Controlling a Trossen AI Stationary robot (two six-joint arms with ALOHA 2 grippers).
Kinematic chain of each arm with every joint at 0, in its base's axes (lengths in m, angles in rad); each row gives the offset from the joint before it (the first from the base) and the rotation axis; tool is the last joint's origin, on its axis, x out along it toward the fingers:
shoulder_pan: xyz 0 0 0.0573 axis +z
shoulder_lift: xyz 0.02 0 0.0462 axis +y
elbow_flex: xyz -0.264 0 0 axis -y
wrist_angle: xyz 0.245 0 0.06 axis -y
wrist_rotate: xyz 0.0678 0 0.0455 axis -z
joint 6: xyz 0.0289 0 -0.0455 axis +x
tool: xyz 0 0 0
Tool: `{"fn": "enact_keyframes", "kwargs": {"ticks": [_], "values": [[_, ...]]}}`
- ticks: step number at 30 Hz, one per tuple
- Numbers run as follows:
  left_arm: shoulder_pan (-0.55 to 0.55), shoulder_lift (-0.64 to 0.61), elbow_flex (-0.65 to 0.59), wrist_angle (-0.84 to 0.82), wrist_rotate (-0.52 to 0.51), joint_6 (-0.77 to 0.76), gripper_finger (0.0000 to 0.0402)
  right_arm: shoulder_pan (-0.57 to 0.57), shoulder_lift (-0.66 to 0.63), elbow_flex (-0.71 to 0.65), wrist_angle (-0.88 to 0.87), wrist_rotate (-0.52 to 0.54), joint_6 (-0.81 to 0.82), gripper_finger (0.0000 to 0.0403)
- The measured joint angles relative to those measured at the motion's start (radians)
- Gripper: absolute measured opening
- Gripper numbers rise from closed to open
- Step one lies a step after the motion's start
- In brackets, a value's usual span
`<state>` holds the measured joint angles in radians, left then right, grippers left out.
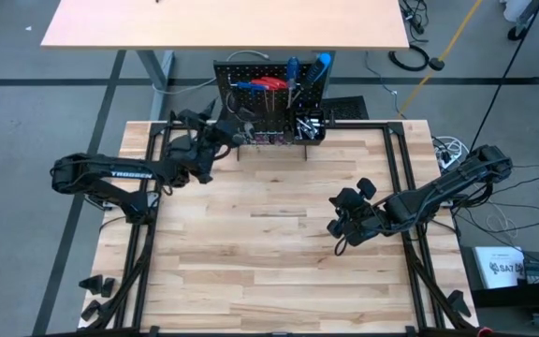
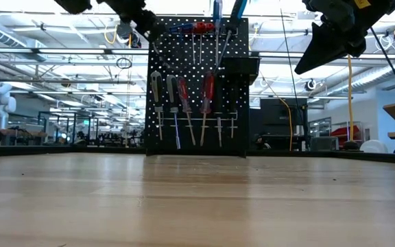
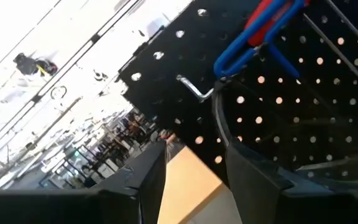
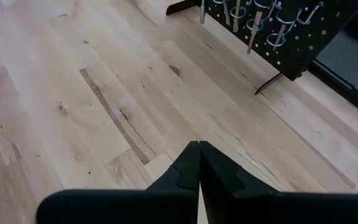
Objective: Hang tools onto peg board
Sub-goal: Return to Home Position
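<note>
My left gripper [image 1: 227, 133] hangs open at the upper left of the peg board [image 1: 271, 73], fingers [image 3: 146, 180] spread, just beside a hook [image 3: 191, 87] and blue-and-red handles [image 3: 260, 31]. My right gripper [image 4: 199, 163] is pinched shut on nothing, raised over the right half of the table [image 1: 251, 271], well apart from the board. The board stands upright at the table's far edge, with screwdrivers [image 2: 208, 92] hung in rows and its bin [image 2: 240, 66] at the upper right.

White word TROSSEN along the left arm [image 1: 131, 174], white box [image 1: 502, 267] at the far right, its dark print too small to read
</note>
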<state>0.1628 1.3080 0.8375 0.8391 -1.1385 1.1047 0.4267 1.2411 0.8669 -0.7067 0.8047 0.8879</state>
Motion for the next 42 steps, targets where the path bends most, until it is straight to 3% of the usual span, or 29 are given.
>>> {"fn": "enact_keyframes", "kwargs": {"ticks": [4, 8, 12, 15, 18, 22, 25, 31, 37, 42], "values": [[-0.081, -0.049, 0.000, -0.026, -0.081, -0.030, 0.0167, 0.000, 0.000, 0.000, -0.001, 0.000, -0.010, 0.0000], [-0.217, -0.146, -0.015, -0.184, -0.112, -0.139, 0.0167, 0.000, 0.000, 0.000, 0.001, 0.000, -0.010, 0.0000], [-0.363, -0.248, -0.047, -0.424, -0.151, -0.367, 0.0167, 0.000, 0.000, 0.000, 0.033, 0.000, -0.020, 0.0000], [-0.461, -0.315, -0.058, -0.653, -0.152, -0.623, 0.0167, 0.000, 0.000, 0.000, 0.092, 0.000, -0.058, 0.0000], [-0.545, -0.365, -0.058, -0.900, -0.089, -0.916, 0.0167, 0.000, 0.000, 0.000, 0.162, 0.000, -0.096, 0.0000], [-0.623, -0.396, -0.058, -1.091, 0.142, -1.179, 0.0167, 0.000, 0.000, 0.000, 0.255, 0.000, -0.146, 0.0000], [-0.680, -0.388, -0.059, -1.097, 0.282, -1.230, 0.0167, 0.000, 0.001, 0.000, 0.338, -0.001, -0.191, 0.0000], [-0.775, -0.351, -0.059, -0.989, 0.285, -1.223, 0.0166, 0.000, 0.001, 0.000, 0.519, -0.076, -0.315, 0.0000], [-0.777, -0.313, -0.059, -0.830, 0.283, -1.213, 0.0166, -0.005, -0.001, 0.000, 0.750, -0.148, -0.488, 0.0000], [-0.737, -0.365, -0.059, -0.642, 0.425, -1.100, 0.0166, -0.022, -0.043, 0.007, 0.868, -0.246, -0.609, 0.0000]]}}
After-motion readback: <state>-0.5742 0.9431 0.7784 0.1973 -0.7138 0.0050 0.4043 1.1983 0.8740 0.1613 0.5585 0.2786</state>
